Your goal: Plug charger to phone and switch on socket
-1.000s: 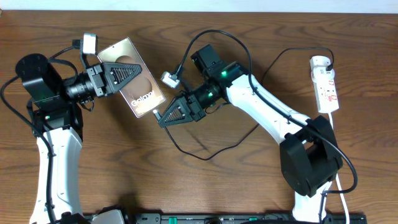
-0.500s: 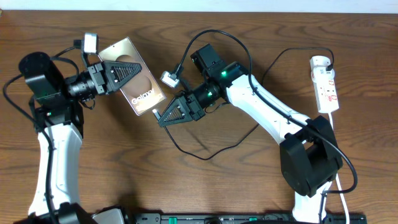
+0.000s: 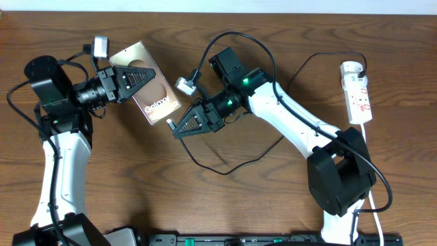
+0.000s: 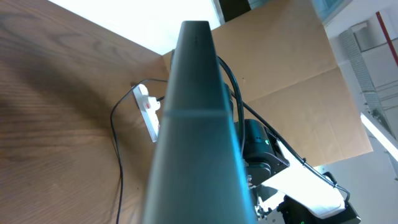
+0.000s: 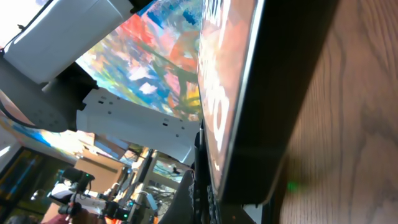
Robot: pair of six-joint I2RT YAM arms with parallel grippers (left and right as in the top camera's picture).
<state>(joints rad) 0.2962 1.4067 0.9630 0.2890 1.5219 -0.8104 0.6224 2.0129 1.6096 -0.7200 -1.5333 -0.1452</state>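
Observation:
In the overhead view my left gripper [image 3: 154, 74] is shut on the bronze-brown phone [image 3: 161, 104] and holds it tilted at the left centre. My right gripper [image 3: 179, 130] is shut on the charger's connector tip [image 3: 169, 123], which sits at the phone's lower edge; I cannot tell if it is seated. The black charger cable [image 3: 225, 171] loops over the table to its plug [image 3: 360, 66] in the white socket [image 3: 356, 92] at the far right. The phone fills the left wrist view as a dark slab [image 4: 193, 124], with the socket [image 4: 148, 113] behind. In the right wrist view the phone's edge [image 5: 273, 93] is very close.
The socket's white lead [image 3: 372, 195] runs down the right side to the front edge. A black bar [image 3: 239, 240] lies along the table's front. My right arm [image 3: 293, 116] spans the middle right. A cardboard panel [image 4: 280, 68] stands behind the table.
My left arm has shifted slightly and the phone barely moved. The connector tip has stayed at the phone's lower edge. The right arm is nearly still.

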